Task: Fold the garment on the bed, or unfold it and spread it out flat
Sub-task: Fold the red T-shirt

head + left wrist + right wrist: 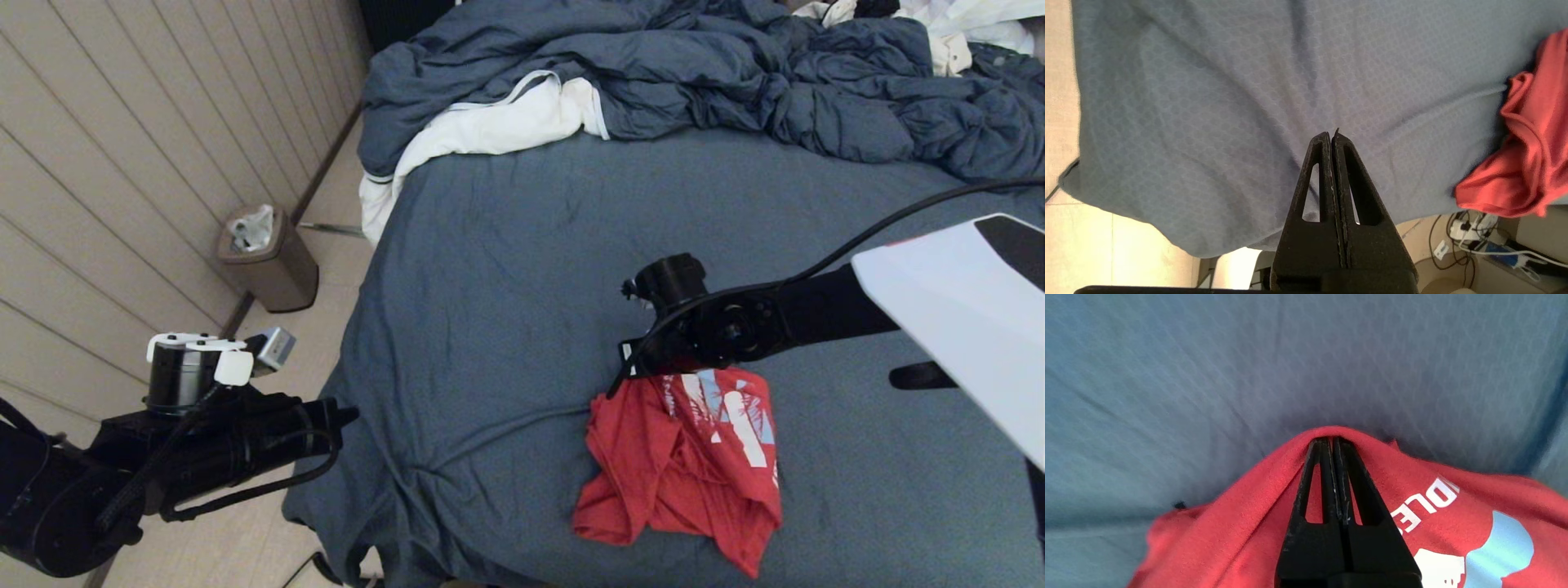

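While right tool [1333, 440] pinches garment [682, 457] on bed [506, 269]; left tool [1332, 136] closed, empty.

Count, located relative to the bed [506, 269]:
- Red T-shirt [686, 465]: 1, crumpled on the bed's near part, printed side partly up.
- Blue duvet [735, 73]: 1, heaped at the bed's far end.
- White cloth with dark stripe [482, 131]: 1, at the bed's far left corner, under the duvet edge.
- Waste bin [269, 257]: 1, on the floor left of the bed.
- Grippers: 2. Right gripper [1333, 441] over the shirt, left gripper [1331, 136] off the bed's left edge.
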Controlling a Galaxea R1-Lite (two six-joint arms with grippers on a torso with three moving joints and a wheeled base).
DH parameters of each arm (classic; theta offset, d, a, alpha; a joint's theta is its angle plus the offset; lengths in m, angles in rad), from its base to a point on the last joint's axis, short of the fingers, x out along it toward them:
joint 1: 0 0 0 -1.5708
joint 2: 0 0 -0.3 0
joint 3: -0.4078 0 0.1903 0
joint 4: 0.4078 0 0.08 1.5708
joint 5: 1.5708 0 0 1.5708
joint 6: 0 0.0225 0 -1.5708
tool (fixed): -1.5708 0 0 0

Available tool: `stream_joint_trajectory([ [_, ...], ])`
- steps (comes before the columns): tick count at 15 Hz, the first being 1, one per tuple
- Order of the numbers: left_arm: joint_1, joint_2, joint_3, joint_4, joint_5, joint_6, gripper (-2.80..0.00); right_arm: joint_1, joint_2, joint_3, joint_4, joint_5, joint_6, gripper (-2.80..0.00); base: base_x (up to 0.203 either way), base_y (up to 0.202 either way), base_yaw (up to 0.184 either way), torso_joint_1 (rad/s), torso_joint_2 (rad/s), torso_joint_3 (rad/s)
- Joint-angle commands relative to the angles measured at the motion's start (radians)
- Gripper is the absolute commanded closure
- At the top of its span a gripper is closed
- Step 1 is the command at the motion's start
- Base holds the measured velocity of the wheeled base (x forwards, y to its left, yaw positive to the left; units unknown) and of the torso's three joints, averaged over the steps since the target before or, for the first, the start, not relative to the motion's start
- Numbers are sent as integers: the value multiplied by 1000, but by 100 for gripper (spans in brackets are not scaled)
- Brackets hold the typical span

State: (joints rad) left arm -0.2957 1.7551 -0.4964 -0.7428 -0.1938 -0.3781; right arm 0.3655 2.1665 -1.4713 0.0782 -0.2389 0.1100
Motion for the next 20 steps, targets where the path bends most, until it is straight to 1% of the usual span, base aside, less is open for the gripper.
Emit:
stream_joint_trajectory([
  [1, 0, -8, 1, -4, -1, -2, 0, -7, -34, 52, 1, 2, -3, 0, 0, 0, 0, 0, 0, 0],
  [6, 0, -5, 1, -3, -1, -2, 0, -12, -195, 206, 3, 33, -8, 0, 0, 0, 0, 0, 0, 0],
  [8, 0, -5, 1, -1, -1, -2, 0, -31, -284, 278, 5, 52, -19, 0, 0, 0, 0, 0, 0, 0],
  [9, 0, -8, 1, -1, -1, -2, 0, -52, -324, 314, 7, 57, -35, 0, 0, 0, 0, 0, 0, 0],
  [11, -2, -12, 6, -1, -1, -2, 0, -141, -372, 388, 11, 83, -81, 0, 0, 0, 0, 0, 0, 0],
  [14, -2, -14, 6, -1, -3, -2, 0, -259, -393, 478, 10, 125, -115, 0, 0, 0, 0, 0, 0, 0],
  [15, -5, -13, 7, -1, -3, -2, 0, -283, -415, 515, 8, 135, -126, -232, 0, 0, 0, 0, 0, 0],
  [16, -7, -12, 7, -1, -3, -2, 0, -296, -438, 539, 5, 140, -147, -280, 0, 0, 0, 0, 0, 0],
  [18, -14, -7, 7, -1, -3, -4, 0, -329, -463, 569, 5, 157, -177, -280, 0, 0, 0, 0, 0, 0],
  [20, -14, 1, 6, -1, -3, -3, 0, -353, -468, 584, 8, 215, -180, -280, 0, 0, 0, 0, 0, 0],
])
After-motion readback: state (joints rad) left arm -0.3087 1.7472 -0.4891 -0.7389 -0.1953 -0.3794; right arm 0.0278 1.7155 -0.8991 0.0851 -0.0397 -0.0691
